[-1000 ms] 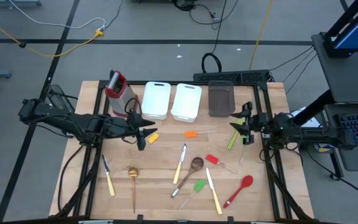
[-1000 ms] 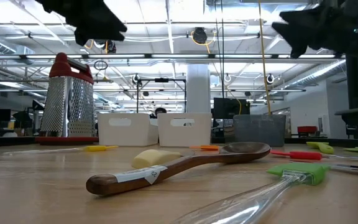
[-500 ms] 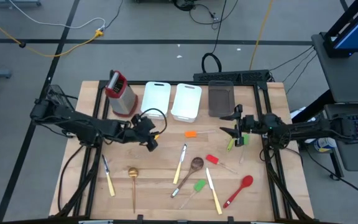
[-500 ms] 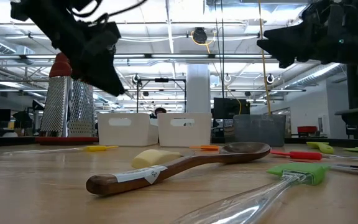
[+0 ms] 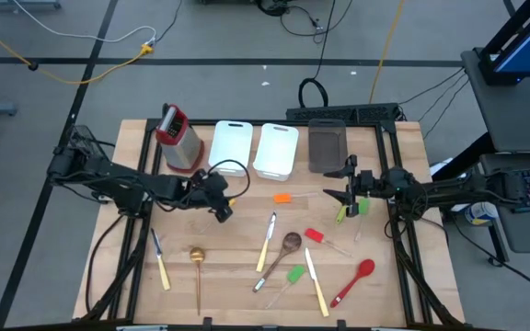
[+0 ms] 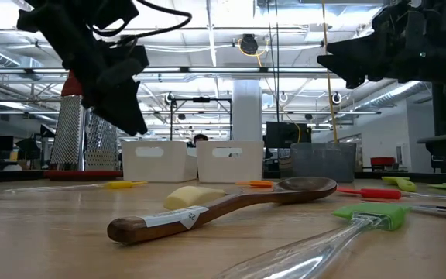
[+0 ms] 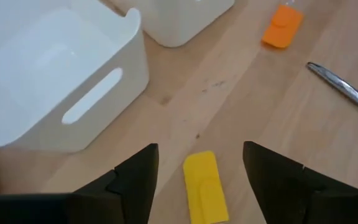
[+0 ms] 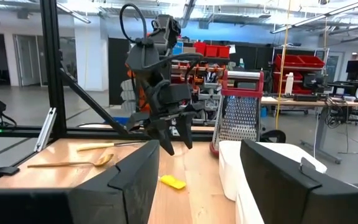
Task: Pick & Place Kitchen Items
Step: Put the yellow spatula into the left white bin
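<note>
Just in front of the left white bin (image 7: 61,74): left gripper (image 7: 197,177) spread over yellow piece (image 7: 204,186), lined up to pinch; right gripper (image 5: 343,191) spread, raised near grey bin (image 5: 327,145)

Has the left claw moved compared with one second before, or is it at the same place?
Yes. The left claw has come down toward the yellow spatula, and in the high view now sits just below the left white bin, open.
</note>
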